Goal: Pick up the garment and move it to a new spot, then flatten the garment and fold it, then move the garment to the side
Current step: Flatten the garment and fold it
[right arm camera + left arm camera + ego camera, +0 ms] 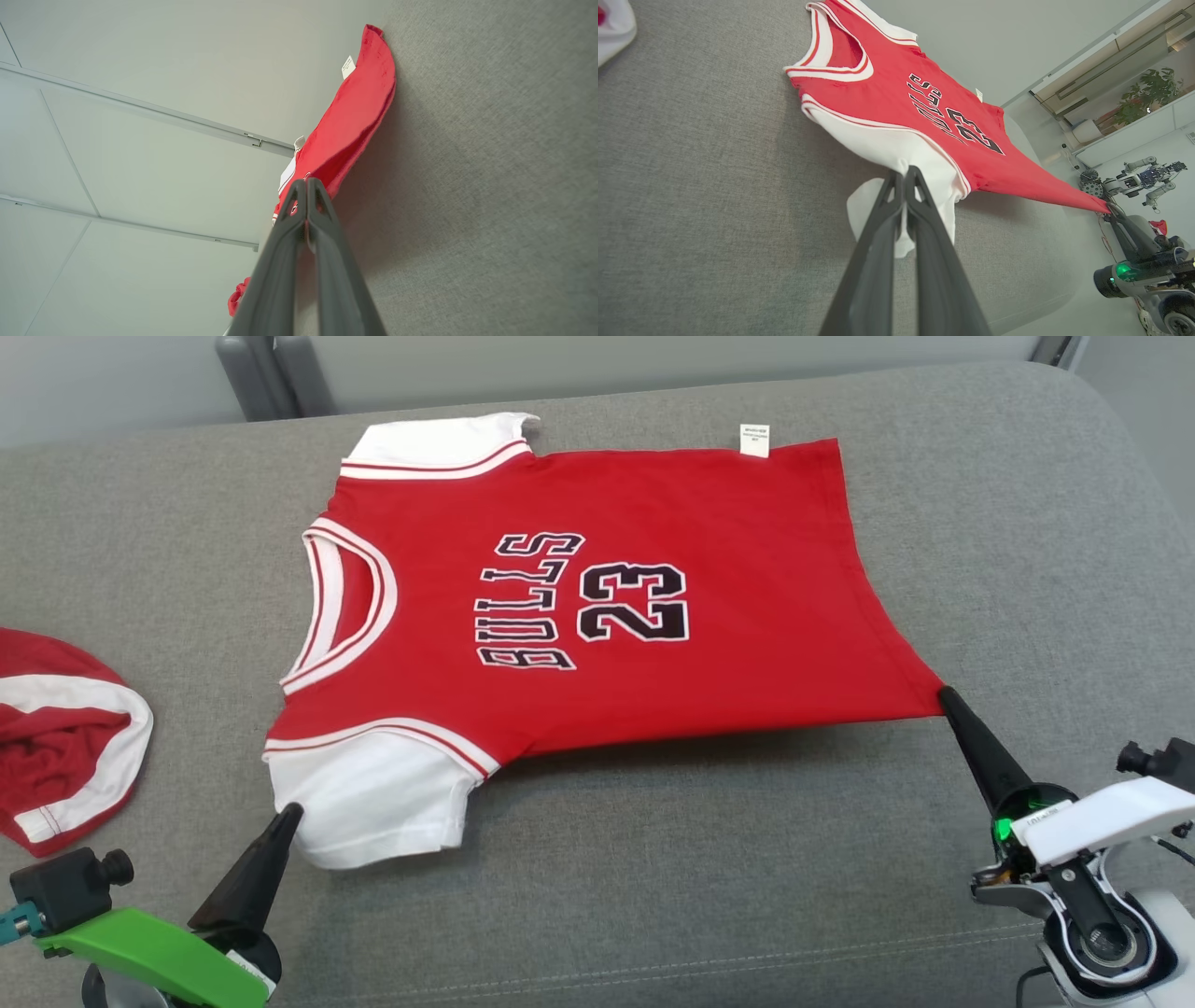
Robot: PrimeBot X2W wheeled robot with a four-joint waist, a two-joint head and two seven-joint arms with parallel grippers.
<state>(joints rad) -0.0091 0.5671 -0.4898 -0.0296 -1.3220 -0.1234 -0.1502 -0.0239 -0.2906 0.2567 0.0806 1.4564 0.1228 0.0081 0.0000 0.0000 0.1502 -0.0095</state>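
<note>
Left gripper [289,814] pinched closed on the white sleeve of the jersey [747,616]; right gripper [945,696] pinched closed on its red hem corner; I count two grippers, both gripping. One jersey, spread print-up across grey cushion [653,896], near edge pulled taut between them; one white tag [754,440] at far edge; one second red-white garment [65,728] at cushion's left, apart.

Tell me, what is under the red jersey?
The grey padded surface shows around the jersey, with shadow beneath its lifted near edge. Anything beneath the cloth is covered.
</note>
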